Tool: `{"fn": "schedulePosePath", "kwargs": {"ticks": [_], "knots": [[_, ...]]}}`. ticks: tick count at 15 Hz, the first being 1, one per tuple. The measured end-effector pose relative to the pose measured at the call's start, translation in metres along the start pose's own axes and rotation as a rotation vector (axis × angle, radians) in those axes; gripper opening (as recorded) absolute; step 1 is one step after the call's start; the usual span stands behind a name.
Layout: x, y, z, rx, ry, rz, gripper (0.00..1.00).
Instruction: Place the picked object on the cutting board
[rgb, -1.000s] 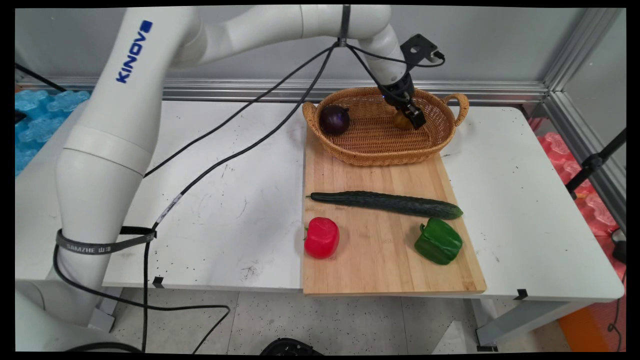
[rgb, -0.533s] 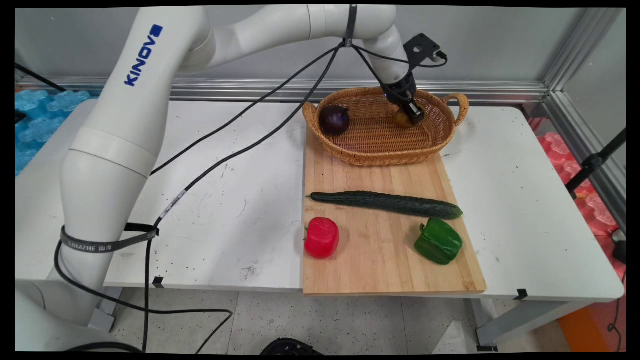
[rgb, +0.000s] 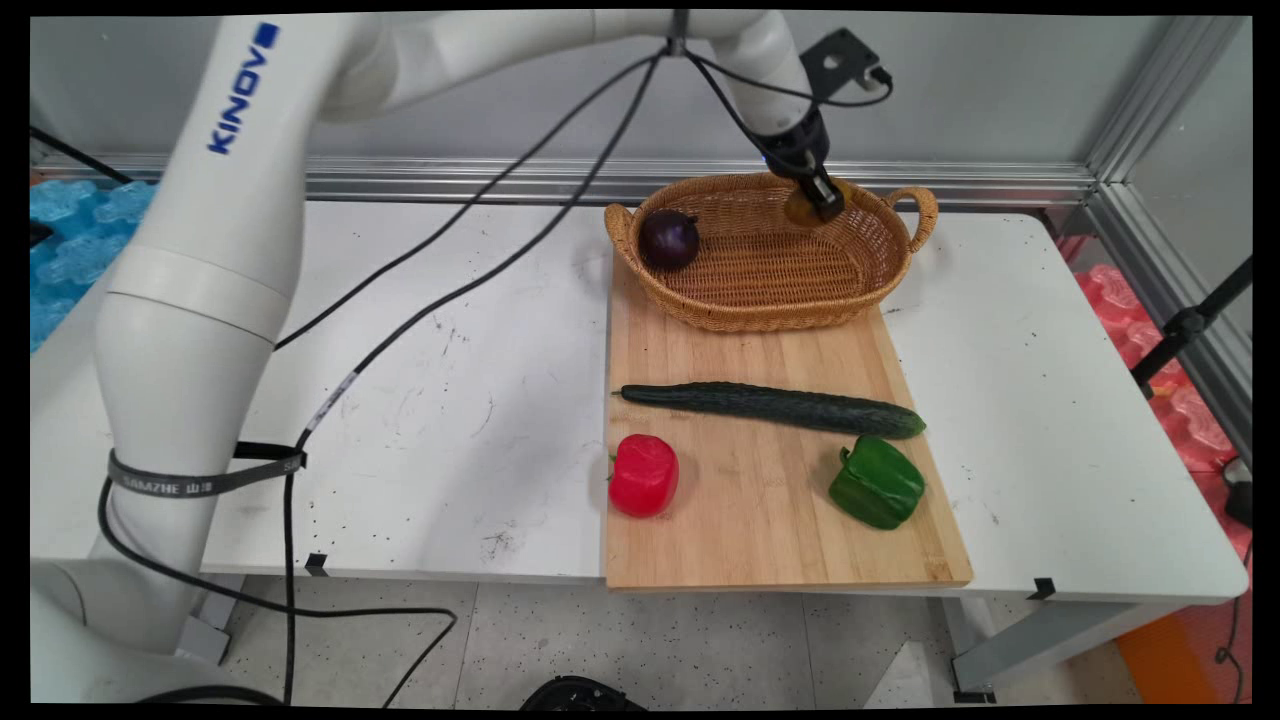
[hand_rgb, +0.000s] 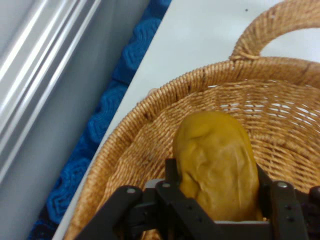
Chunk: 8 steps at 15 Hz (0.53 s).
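Fingers: we see the gripper (rgb: 822, 201) clamped on a potato (hand_rgb: 216, 162), one finger on each side of it.
Potato: held above the wicker basket (rgb: 765, 300), near its far rim.
Basket: on the cutting board's (rgb: 770, 520) far end; a purple onion (rgb: 668, 239) lies inside.
Board: cucumber (rgb: 775, 407), red pepper (rgb: 643, 475), green pepper (rgb: 877, 485).
Desk (rgb: 450, 400): white.

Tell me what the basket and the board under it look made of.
Basket: woven wicker or rattan by its look, matt tan, with strands showing in the hand view. Board: light wood, possibly bamboo, smooth, with lengthwise strips.
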Motion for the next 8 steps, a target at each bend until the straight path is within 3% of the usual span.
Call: {"fn": "schedulePosePath", "kwargs": {"ticks": [4,8], "knots": [[-0.003,0.002,-0.036,-0.006,0.014,0.053,0.00],[-0.012,0.012,-0.098,-0.050,0.027,0.167,0.00]]}}
